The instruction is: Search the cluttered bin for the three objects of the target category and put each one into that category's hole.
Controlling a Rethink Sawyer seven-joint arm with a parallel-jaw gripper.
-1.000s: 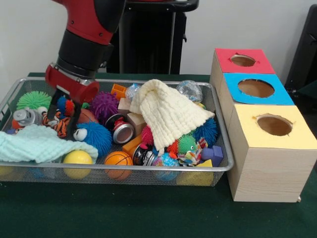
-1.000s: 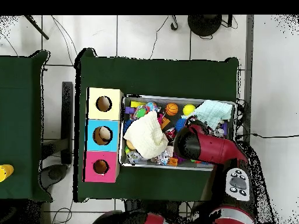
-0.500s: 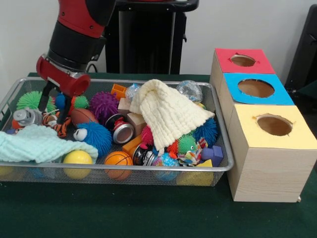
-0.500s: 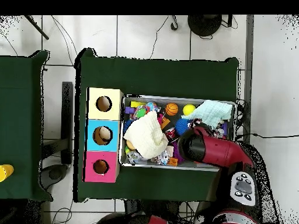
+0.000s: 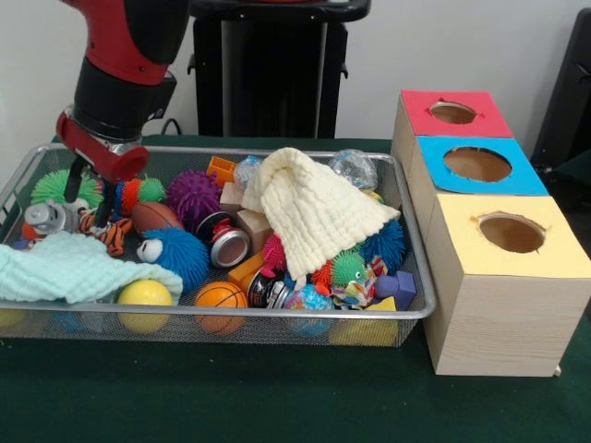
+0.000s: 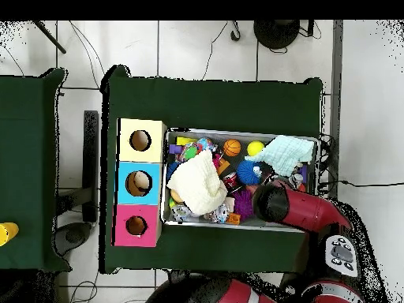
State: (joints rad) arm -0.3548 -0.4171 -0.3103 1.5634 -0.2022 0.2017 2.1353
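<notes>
Now nothing has left the wire bin [image 5: 411, 309] yet: the spiky balls, the small basketball [image 5: 220, 297] and the cream cloth [image 5: 314, 210] all lie as they did a second ago (target category not identifiable from here). My gripper [image 5: 90, 194] has drifted right, from beside the blue spiky ball [image 5: 177, 256] to above the tiger toy [image 5: 107, 231] at the bin's far-right end. Fingers spread, nothing between them. Judgement: that probe came up empty, so the search goes on. The red [image 5: 453, 113], blue [image 5: 477, 164] and yellow holes [image 5: 511, 233] wait well left of me.
</notes>
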